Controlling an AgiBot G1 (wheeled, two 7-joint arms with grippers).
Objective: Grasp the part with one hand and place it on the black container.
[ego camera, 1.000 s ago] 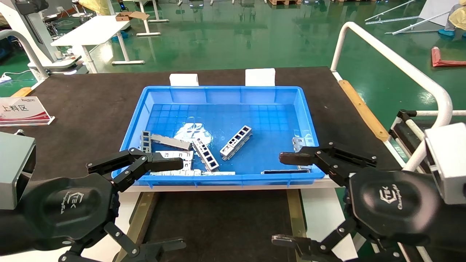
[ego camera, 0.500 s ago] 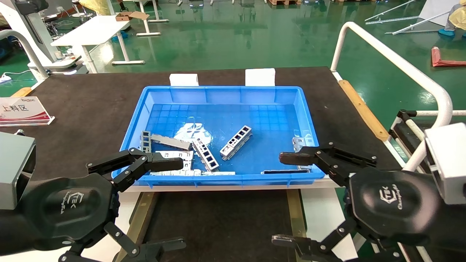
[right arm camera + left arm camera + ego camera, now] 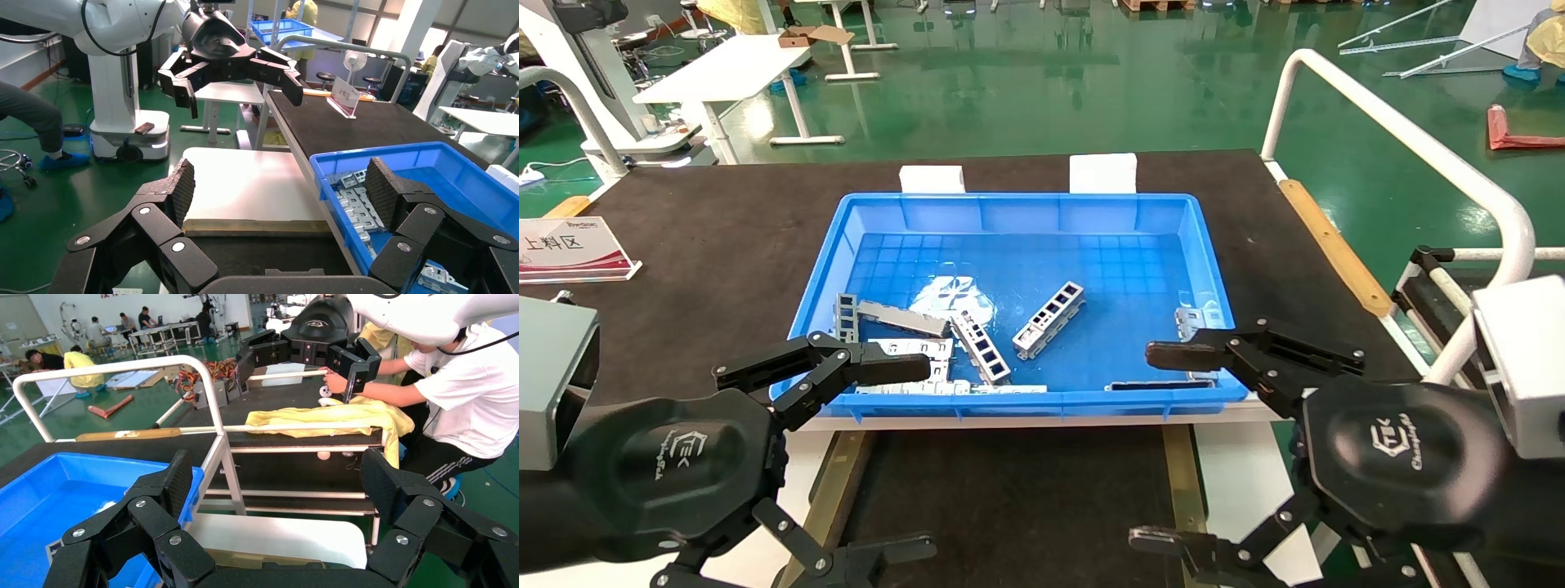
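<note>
Several silver-grey parts lie in the blue bin (image 3: 878, 214). One windowed part (image 3: 1048, 319) lies slanted near the bin's middle, and another (image 3: 981, 349) lies to its left by a heap of parts. The parts also show in the right wrist view (image 3: 355, 205). The black container (image 3: 1009, 498), with brass side rails (image 3: 834, 482), sits empty in front of the bin. My left gripper (image 3: 928, 456) hovers open and empty over the container's left side. My right gripper (image 3: 1144, 445) hovers open and empty over its right side. Both stand wide open in the wrist views (image 3: 276, 478) (image 3: 281, 184).
The bin sits on a black tabletop mat (image 3: 707, 229). A white tube rail (image 3: 1410, 139) runs along the right. A sign (image 3: 568, 249) stands at the left. Two white blocks (image 3: 1102, 173) sit behind the bin. A white board (image 3: 245, 184) lies beside the container.
</note>
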